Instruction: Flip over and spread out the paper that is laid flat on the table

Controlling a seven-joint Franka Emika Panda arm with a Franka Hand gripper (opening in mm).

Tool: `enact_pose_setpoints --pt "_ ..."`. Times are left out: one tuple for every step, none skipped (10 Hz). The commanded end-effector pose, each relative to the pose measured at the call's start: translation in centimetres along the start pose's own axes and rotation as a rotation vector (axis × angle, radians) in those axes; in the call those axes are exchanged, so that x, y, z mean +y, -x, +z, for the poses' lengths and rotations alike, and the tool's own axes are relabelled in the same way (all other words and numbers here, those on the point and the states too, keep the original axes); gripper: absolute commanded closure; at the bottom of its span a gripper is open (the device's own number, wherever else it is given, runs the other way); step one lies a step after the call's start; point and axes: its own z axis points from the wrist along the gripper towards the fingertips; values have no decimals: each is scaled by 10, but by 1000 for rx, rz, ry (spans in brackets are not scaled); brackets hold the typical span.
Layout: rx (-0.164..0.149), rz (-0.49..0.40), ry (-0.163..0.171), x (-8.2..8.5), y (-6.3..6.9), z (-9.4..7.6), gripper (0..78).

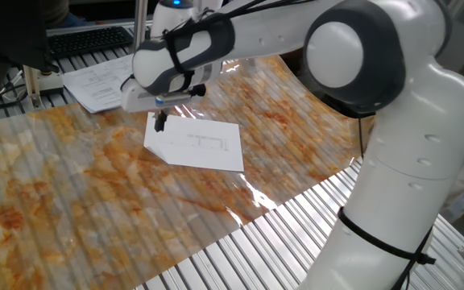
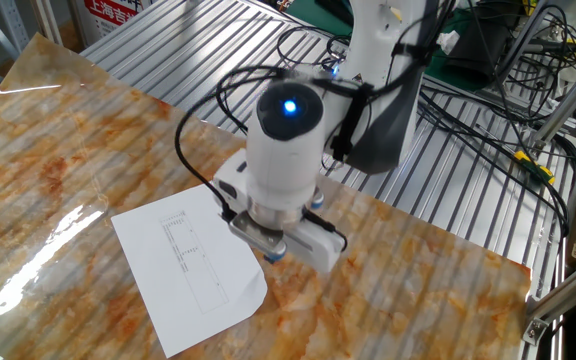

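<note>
The paper [image 1: 204,145] is a thin white sheet lying flat on the table's orange-and-grey marbled cover [image 1: 63,185], with its faint grey printed marks facing up. In the other fixed view the paper [image 2: 183,265] lies left of and below the robot's wrist, on the cover [image 2: 58,150], and its near corner curls up a little. My gripper [image 1: 161,121] hangs well above the paper's near left corner. Its dark fingers are together and hold nothing. In the other fixed view the wrist hides most of the fingers.
A thicker stack of printed papers [image 1: 95,80] lies at the back left beside a black keyboard [image 1: 87,39]. Bare metal slats [image 1: 272,246] run past the cover's near right edge. Cables [image 2: 488,110] and the arm's base [image 2: 388,90] stand behind.
</note>
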Motion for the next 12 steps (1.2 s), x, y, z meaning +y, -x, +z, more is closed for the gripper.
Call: enact_pose_setpoints --pt "-27 -10 -6 17 11 28 776" --pt "-27 -12 -6 17 11 30 776" --pt "-37 -16 -9 20 11 39 776" --pt "-53 -17 -16 21 10 45 776" --pt "-61 -11 -24 22 9 51 776" --pt "-63 -12 -25 23 9 55 776" --pt "-61 -18 -26 24 10 56 776" --pt "-59 -25 -28 24 10 58 776" --pt "-59 -29 -28 24 10 60 776" --pt "-64 -32 -32 24 11 61 776" --pt "-64 -31 -44 23 11 62 776" --pt "-64 -34 -46 23 11 63 776"
